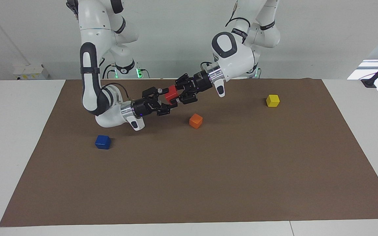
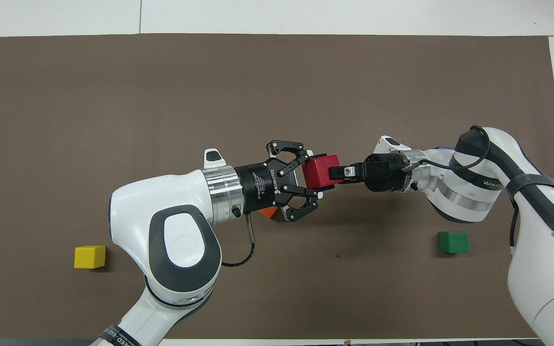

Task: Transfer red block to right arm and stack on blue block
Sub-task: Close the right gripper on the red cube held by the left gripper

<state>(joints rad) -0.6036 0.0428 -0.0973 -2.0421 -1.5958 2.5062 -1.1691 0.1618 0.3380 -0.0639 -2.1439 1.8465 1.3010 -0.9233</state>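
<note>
The red block (image 1: 171,93) hangs in the air over the mat between the two arms, with my left gripper (image 1: 176,95) shut on it. In the overhead view the left gripper (image 2: 313,177) clamps the red block (image 2: 320,170) at two sides. My right gripper (image 1: 164,100) has come in from the right arm's end and meets the red block's free side; its tip (image 2: 337,172) lies over the block's edge. The blue block (image 1: 103,142) sits on the mat farther from the robots than the right arm's wrist. The right arm hides it from above.
An orange block (image 1: 195,121) lies on the brown mat (image 1: 208,183) below the left gripper, only a corner of it (image 2: 268,213) showing from above. A yellow block (image 1: 272,100) sits toward the left arm's end. A green block (image 2: 453,242) lies near the right arm.
</note>
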